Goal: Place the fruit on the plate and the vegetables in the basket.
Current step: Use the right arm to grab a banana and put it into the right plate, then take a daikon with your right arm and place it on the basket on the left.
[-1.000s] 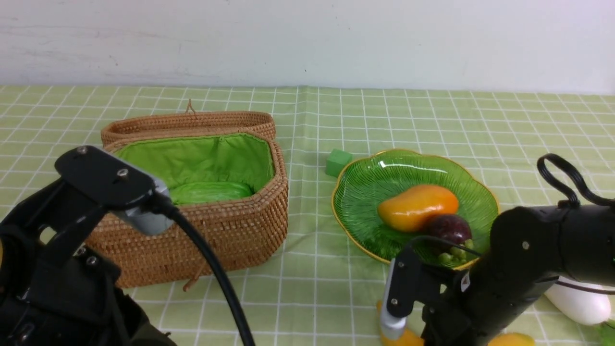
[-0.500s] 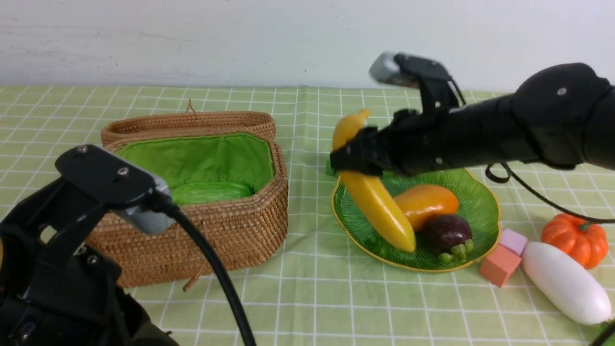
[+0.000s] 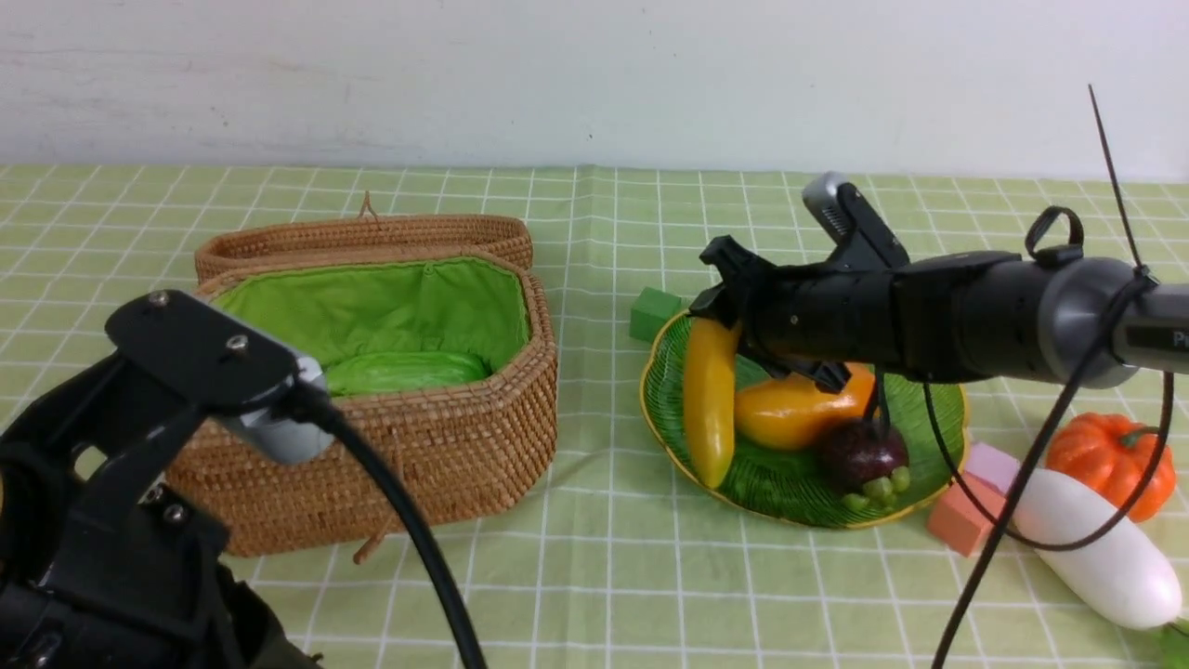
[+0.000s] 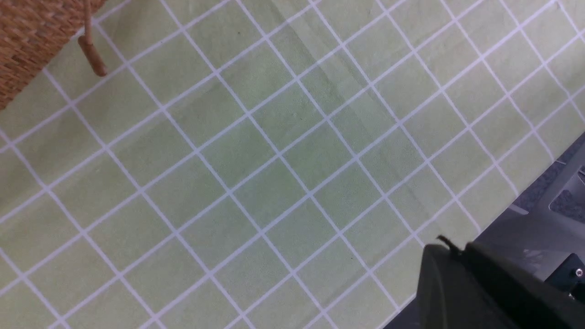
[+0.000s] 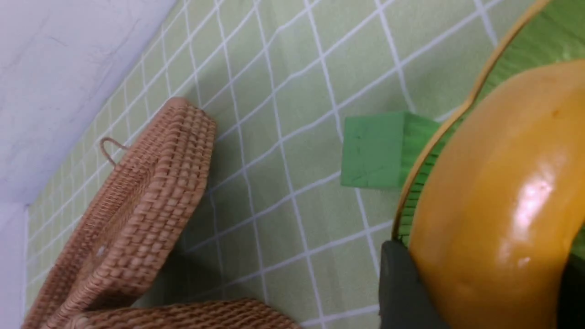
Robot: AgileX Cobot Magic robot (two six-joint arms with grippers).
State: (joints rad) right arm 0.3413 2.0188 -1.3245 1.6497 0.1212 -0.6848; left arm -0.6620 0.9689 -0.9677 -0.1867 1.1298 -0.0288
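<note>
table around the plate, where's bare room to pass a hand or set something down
Bare cloth lies between the basket and the plate, and in front of the plate. Crowded: right of the plate, pink cube, orange cube, radish and pumpkin sit close together.

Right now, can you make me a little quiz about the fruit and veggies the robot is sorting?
1. True or false: the white radish is inside the basket.
2. Pick one. What is the right tool shut on? A the mango, B the banana, C the purple fruit.
3. Name the two vegetables lying on the cloth beside the plate.

Key
1. False. It lies on the cloth, outside the basket.
2. B.
3. The white radish and the pumpkin.
</note>
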